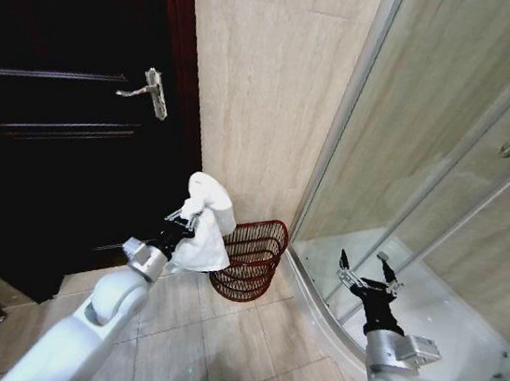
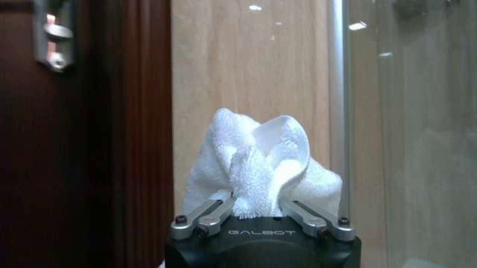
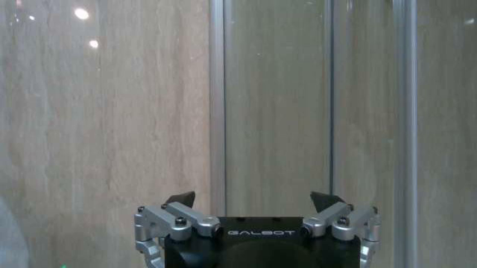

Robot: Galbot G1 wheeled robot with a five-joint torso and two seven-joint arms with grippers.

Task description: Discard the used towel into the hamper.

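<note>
Nearest you, both gripper housings read "GALBOT". Your right gripper (image 1: 367,265) waits with fingers spread wide before the shower glass (image 1: 447,159). Your left gripper (image 1: 187,217) pinches the white towel (image 1: 205,226) just left of the hamper (image 1: 251,259), which stands against the wall (image 1: 268,89).

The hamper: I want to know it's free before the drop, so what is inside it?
The dark reddish-brown open-weave wire hamper looks empty; the white terry towel in the left tool covers its left side.

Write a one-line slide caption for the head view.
Left gripper holds white towel beside the hamper; right gripper waits open.
</note>
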